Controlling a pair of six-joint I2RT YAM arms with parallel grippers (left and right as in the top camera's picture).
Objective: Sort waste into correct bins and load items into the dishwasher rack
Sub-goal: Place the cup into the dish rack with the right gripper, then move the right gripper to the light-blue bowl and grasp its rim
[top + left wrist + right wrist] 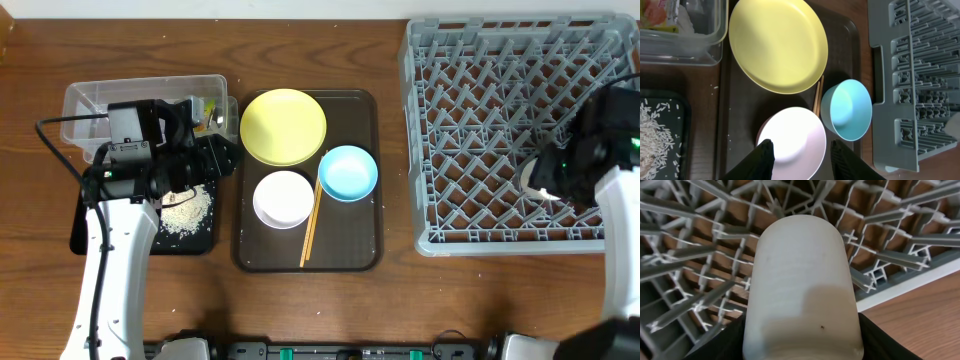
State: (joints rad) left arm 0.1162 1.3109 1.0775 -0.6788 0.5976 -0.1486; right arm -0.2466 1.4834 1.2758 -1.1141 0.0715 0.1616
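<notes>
Finds right hand [802,347] clamped on whitish cup [800,275], dark fingers pressed to both sides of it, cup low among the pegs near the front edge of dishwasher rack [500,243]. Cannot tell whether seated on the lattice or just above it. Judges the step in hand as loading the cup. Calls next for lowering until settled between pegs, then parting the fingers and lifting straight up to avoid tipping it.

Finds left hand [802,162] with fingers apart and empty, hovering well above the bench, to the left of white bowl [792,137] on brown serving tray [360,255]. Notes chopsticks [311,225] lying just beside that bowl, light blue bowl [348,172] a little beyond, yellow plate [283,126] farther back. Reckons a rim pinch on the white bowl the likely next call for this arm, kept clear of the chopsticks.

Records waste as apparently sorted: rice crumbs [187,212] in black tray [85,238], snack wrapper [660,11] in clear tub [90,100] at the far left of the bench [400,300].
</notes>
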